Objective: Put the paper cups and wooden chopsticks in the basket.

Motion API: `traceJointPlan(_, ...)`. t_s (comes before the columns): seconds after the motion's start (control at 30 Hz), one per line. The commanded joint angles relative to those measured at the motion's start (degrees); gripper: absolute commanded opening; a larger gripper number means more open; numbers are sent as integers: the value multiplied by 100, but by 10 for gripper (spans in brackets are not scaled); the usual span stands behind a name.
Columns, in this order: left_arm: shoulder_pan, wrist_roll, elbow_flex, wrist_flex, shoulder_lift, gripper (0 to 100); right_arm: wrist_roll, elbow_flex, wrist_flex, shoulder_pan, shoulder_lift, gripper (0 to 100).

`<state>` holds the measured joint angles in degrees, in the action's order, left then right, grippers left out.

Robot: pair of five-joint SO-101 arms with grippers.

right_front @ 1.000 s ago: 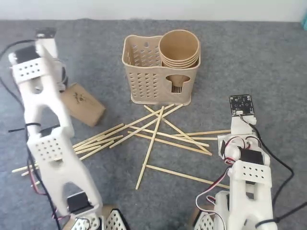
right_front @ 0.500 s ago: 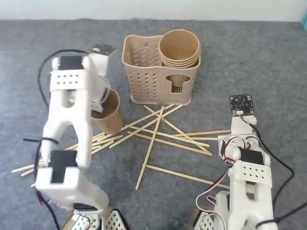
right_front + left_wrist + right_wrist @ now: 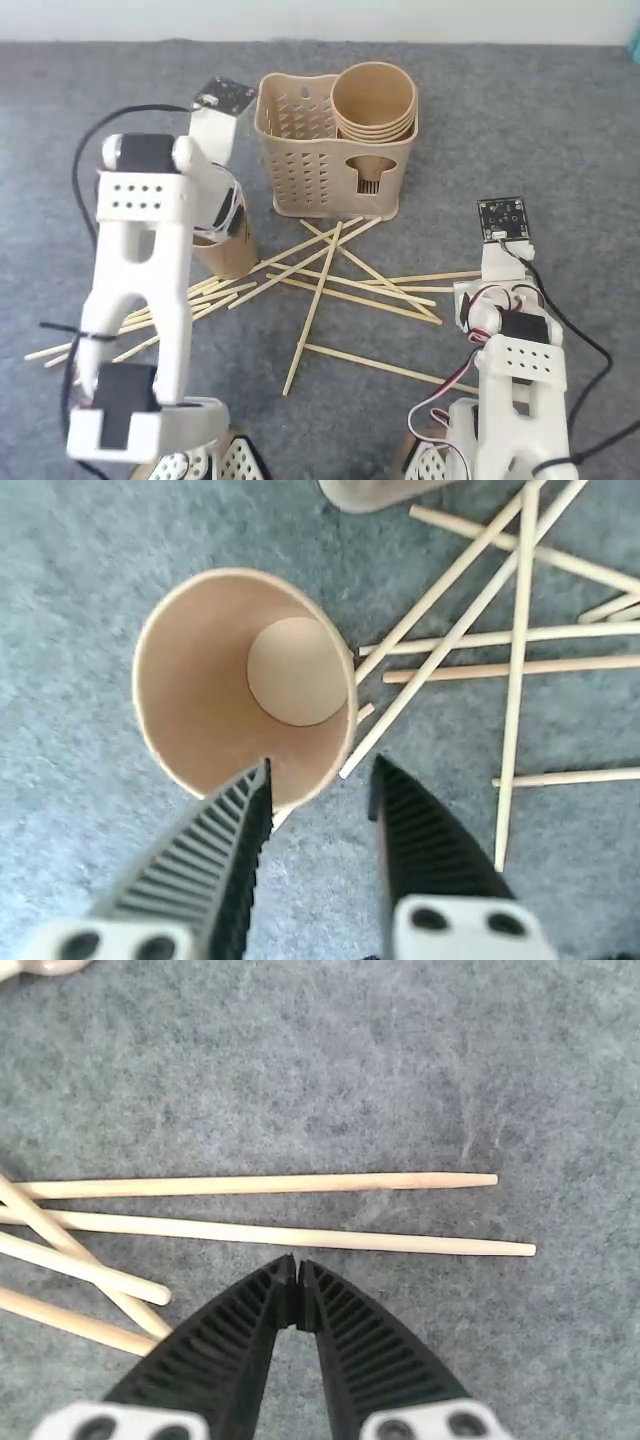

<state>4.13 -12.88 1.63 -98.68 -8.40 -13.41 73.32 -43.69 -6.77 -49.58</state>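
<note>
A brown paper cup (image 3: 230,680) stands upright on the grey carpet, its mouth facing the left wrist camera. My left gripper (image 3: 320,770) is open and straddles the cup's near rim, one finger over the mouth and the other outside the wall. From above, the left arm covers most of this cup (image 3: 228,258), just left of the beige basket (image 3: 300,160). A stack of paper cups (image 3: 373,95) sits in the basket's right half. Wooden chopsticks (image 3: 330,270) lie crossed in front of the basket. My right gripper (image 3: 297,1260) is shut and empty, just above the carpet beside two parallel chopsticks (image 3: 260,1185).
More chopsticks (image 3: 130,320) lie fanned out at the left, under the left arm. The right arm (image 3: 505,300) stands at the front right, its base near one long chopstick (image 3: 390,368). Bare carpet lies right of the basket.
The left arm swung right from the far left. The cup went from lying on its side to upright, closer to the basket. The right arm kept still.
</note>
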Motion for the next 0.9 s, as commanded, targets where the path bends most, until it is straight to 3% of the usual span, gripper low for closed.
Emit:
traceJointPlan(0.0, -79, -9, -22, -176, -545, 178, -88, -62, 92, -57, -171, 8)
traceJointPlan(0.13, -229, -9, 180, -149, -536, 178, -88, -62, 92, -66, -171, 8)
traceJointPlan(0.47, -229, -18, 1270, 1301, -79, 175, -88, -62, 84, -66, -171, 8)
traceJointPlan(0.67, -246, -18, 1560, 1714, 114, 6, -88, -62, 84, -66, -171, 8)
traceJointPlan(0.87, -246, -18, 1543, 1679, 123, 12, -88, -62, 84, -66, -171, 8)
